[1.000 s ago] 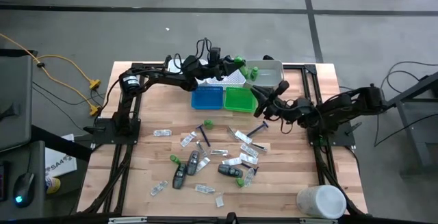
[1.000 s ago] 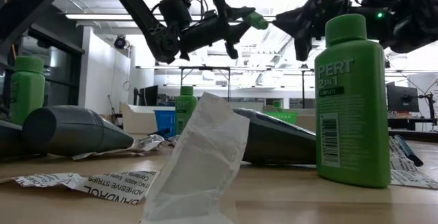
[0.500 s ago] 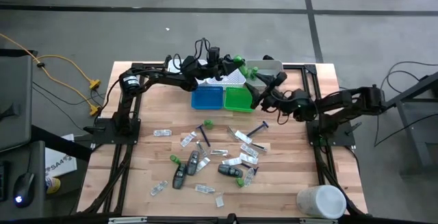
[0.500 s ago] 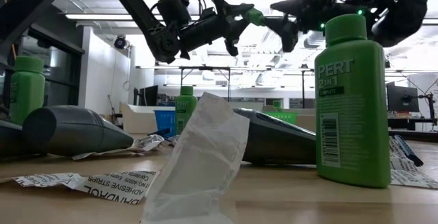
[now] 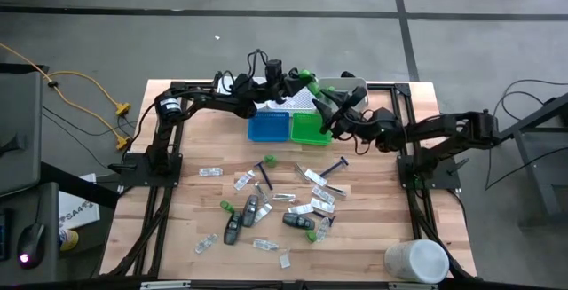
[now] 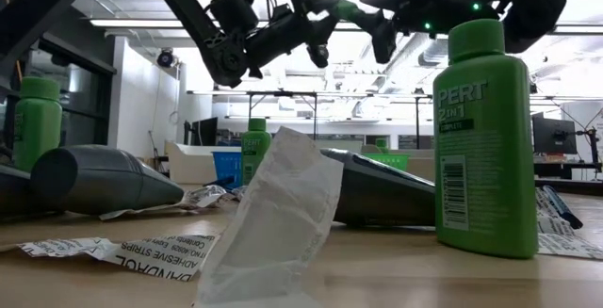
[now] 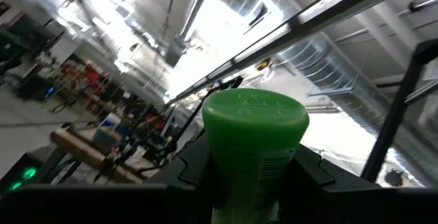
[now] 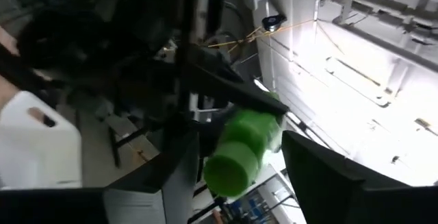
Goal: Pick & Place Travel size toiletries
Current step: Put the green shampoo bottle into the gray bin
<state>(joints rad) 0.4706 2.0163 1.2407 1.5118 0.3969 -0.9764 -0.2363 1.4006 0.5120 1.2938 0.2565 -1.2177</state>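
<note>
Holding the small green plastic bottle [image 5: 307,80] aloft over the far trays in my left gripper [image 5: 300,82], fingers clamped on its body, I see its capped end pointing right, between the open fingers of my right gripper [image 5: 327,104].

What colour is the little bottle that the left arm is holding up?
Bright green; the small plastic bottle shows best in the left wrist view.

The high view looks straight down from well above, taking in the whole table [image 5: 373,237]. The low view sits at tabletop height, close behind a standing green bottle [image 6: 482,138]. Both wrist views face upward toward ceiling lights and share one held green bottle [image 7: 254,148] at close range.
</note>
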